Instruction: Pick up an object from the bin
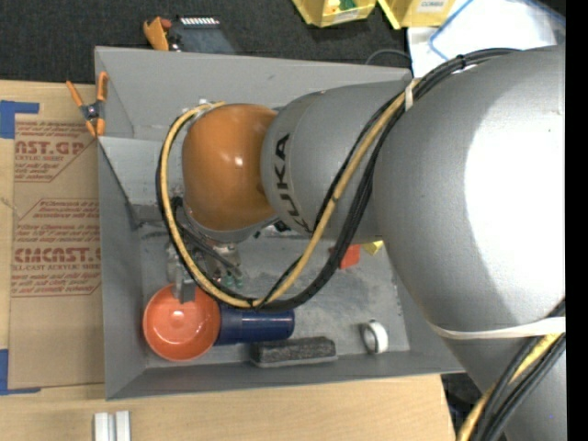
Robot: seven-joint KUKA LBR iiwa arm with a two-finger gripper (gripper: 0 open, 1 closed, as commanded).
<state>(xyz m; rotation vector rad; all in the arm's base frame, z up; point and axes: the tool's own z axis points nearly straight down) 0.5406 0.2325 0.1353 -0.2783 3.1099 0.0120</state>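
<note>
Grey steel all round me: the bin (118, 246) is the biggest thing here, and my arm (478, 182) comes in from the right and covers much of its floor. At my wrist sits the orange cover (225, 168), with the cables (165, 186) looped round its left side and under it. Below that cover my hand (190, 281) hangs low over the left part of the floor. Whether it is released or clenched I cannot tell from here, and I see nothing held in it.

Nearest to it is the orange bowl (179, 327) — round, mouth up, lying in the bin's near-left corner. My hand stands right at the bowl's far rim, so the bowl lies just toward the near wall from me; whether I touch the rim I cannot say. Against the bowl's right side lies a blue cylinder (262, 322), on its side, its long axis running left to right along the near wall. Just beyond it, closer to that wall, a dark bar (294, 352) lies almost parallel.

Well apart, further right, are a small white ring (372, 337) and a small red piece (349, 258) at the edge of my arm.

I judge the pick not yet made — the bowl is the likeliest thing to take, and a short shift toward the near wall would bring me over it.
</note>
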